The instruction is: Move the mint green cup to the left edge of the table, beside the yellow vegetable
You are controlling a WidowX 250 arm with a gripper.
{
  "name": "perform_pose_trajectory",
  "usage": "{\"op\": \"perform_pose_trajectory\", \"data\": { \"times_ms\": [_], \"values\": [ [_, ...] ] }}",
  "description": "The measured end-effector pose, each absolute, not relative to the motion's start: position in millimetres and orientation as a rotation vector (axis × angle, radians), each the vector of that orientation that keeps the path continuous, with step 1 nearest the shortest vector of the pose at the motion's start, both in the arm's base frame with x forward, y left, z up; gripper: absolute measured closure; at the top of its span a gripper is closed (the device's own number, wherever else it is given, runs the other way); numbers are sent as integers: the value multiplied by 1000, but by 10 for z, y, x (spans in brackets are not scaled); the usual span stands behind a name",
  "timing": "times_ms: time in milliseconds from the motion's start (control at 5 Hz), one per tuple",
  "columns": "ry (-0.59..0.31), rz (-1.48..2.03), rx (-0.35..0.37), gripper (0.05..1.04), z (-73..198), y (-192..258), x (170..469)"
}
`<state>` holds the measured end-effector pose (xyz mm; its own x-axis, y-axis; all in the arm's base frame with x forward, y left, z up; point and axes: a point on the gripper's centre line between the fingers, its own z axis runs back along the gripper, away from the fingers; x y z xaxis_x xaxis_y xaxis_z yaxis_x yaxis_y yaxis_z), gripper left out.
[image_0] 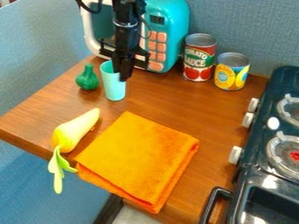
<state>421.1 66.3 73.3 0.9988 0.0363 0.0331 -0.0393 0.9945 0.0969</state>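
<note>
The black gripper [122, 70] hangs down from the top edge at the turquoise cup [114, 89], overlapping the right side of its rim. The cup is upright, and part of its rim and upper wall is hidden behind the gripper. Just left of the cup stands a small dark green vegetable toy [88, 78]. Nearer the camera, a pale yellow root vegetable toy [75, 130] with green leaves lies by the table's left edge, the leaves hanging over it. A folded orange cloth [137, 158] lies to its right.
A turquoise toy microwave [173, 30] stands behind the arm. Right of it are a tomato sauce can [199, 57] and a shorter yellow-and-blue can [232, 71] near the wall. A dark toy stove [265, 170] with knobs and a handle borders the wooden table [219, 116] on the right.
</note>
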Motion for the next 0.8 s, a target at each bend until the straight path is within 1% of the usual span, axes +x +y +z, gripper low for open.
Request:
{"op": "perform_pose_trajectory", "data": {
  "times_ms": [200,400,600,800],
  "values": [
    [-34,65,185,997,978,739,4012],
    [-38,42,176,997,1107,650,3829],
    [5,57,180,997,1157,645,3600],
    [94,113,175,997,1122,745,3320]
  ]
}}
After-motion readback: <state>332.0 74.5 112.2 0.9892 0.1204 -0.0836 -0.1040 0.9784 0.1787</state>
